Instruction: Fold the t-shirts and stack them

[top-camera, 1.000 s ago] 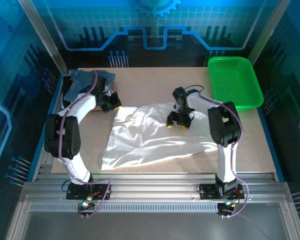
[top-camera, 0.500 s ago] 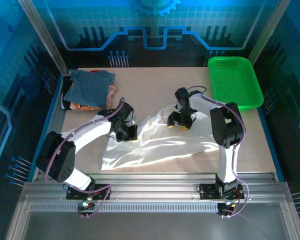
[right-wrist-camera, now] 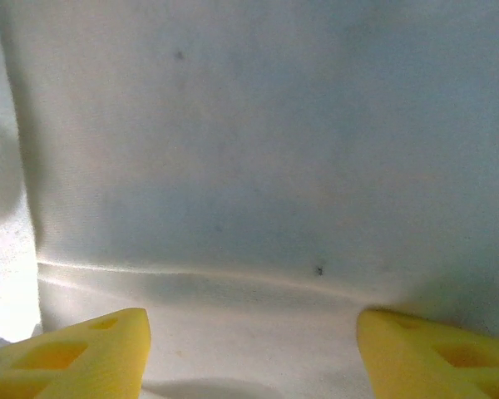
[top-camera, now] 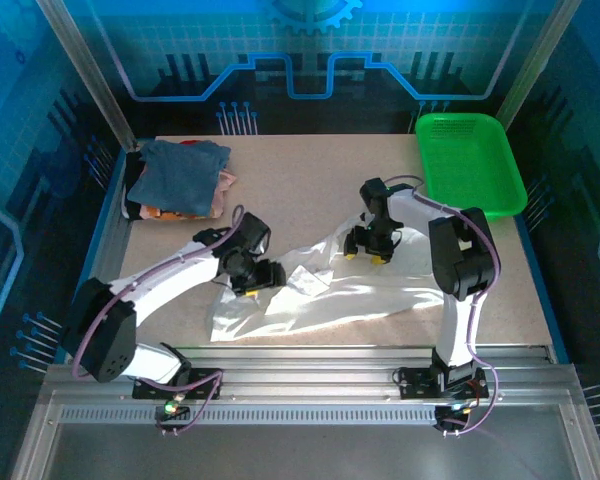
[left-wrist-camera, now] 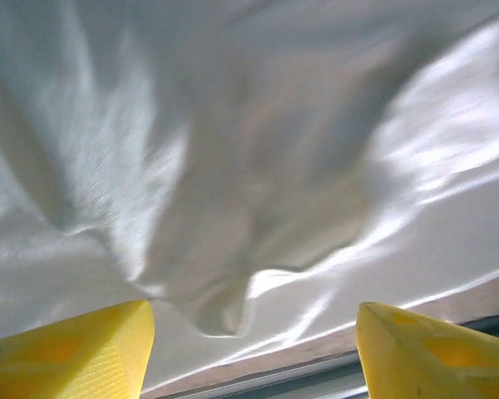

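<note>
A large thin white t-shirt lies crumpled across the middle of the table. My left gripper hovers low over its left part, jaws wide open; in the left wrist view the gripper has rumpled white cloth below it and nothing between the yellow fingers. My right gripper stands open over the shirt's upper right edge; the right wrist view shows the gripper just above smooth white cloth. A stack of folded t-shirts, slate-blue on top with pink and orange beneath, sits at the back left.
A green mesh basket stands at the back right corner. Bare tabletop lies between the stack and the basket. The table's near edge and metal rail run just below the white shirt.
My left arm swung from the folded stack at the back left down to the white shirt and its gripper opened. The right gripper drifted slightly right; the shirt bunched narrower.
</note>
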`<control>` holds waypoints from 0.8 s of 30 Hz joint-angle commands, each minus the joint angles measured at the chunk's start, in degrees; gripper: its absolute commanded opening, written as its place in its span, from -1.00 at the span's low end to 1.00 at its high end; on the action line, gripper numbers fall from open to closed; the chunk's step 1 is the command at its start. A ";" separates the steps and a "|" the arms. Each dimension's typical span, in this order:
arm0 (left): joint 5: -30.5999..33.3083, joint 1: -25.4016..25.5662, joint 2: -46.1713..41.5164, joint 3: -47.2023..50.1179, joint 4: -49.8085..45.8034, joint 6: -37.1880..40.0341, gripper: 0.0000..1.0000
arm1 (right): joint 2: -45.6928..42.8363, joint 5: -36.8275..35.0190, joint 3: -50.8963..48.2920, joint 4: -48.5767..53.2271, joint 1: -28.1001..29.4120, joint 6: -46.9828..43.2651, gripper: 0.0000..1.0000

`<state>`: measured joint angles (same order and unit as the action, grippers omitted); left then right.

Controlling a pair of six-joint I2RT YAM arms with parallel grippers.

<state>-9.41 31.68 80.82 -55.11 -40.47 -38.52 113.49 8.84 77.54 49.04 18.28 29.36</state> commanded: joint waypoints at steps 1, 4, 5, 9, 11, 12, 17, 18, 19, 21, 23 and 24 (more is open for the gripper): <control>-0.62 -1.13 0.13 -5.51 1.85 -0.28 0.41 | 0.21 -2.84 -2.04 3.02 -0.97 -0.10 0.39; -4.30 -0.88 5.64 -9.87 1.33 5.80 0.39 | 0.07 -2.52 -2.05 2.72 -0.99 -0.60 0.40; -5.48 -0.75 7.54 -11.10 1.03 7.91 0.38 | 0.03 -2.43 -2.04 2.73 -0.97 -0.71 0.41; -5.39 -0.11 16.49 -16.98 -2.88 15.53 0.27 | -0.89 -1.90 -2.46 2.03 -0.97 -1.14 0.45; -3.94 0.22 19.47 -18.76 -3.91 17.01 0.22 | -1.49 -1.81 -2.72 1.86 -1.00 -1.33 0.45; -3.83 0.22 20.80 -19.13 -3.85 17.33 0.19 | -1.74 -1.76 -2.91 1.85 -0.99 -1.41 0.45; -2.69 0.48 23.90 -20.34 -2.67 17.16 0.14 | -2.62 -1.55 -4.12 1.34 -1.00 -1.16 0.45; -2.95 0.69 24.51 -20.68 -2.36 17.21 0.14 | -2.66 -1.38 -4.28 1.16 -0.99 -1.07 0.45; -3.48 0.85 25.09 -21.13 -2.25 17.33 0.13 | -2.66 -1.35 -4.32 1.15 -0.97 -1.04 0.45; -4.33 1.40 25.66 -21.71 -2.00 17.60 0.13 | -2.57 -1.54 -4.41 1.15 -0.97 -0.98 0.45; -5.23 1.80 25.80 -21.72 -1.67 18.19 0.12 | -2.57 -1.53 -4.65 1.07 -1.01 -0.89 0.45; -6.07 1.88 25.78 -21.55 -1.18 18.34 0.12 | -2.53 -1.46 -4.84 0.98 -1.01 -0.81 0.45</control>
<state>-13.19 32.84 105.73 -75.40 -41.54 -22.26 111.22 8.05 74.54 48.34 18.17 28.49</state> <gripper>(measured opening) 0.562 0.725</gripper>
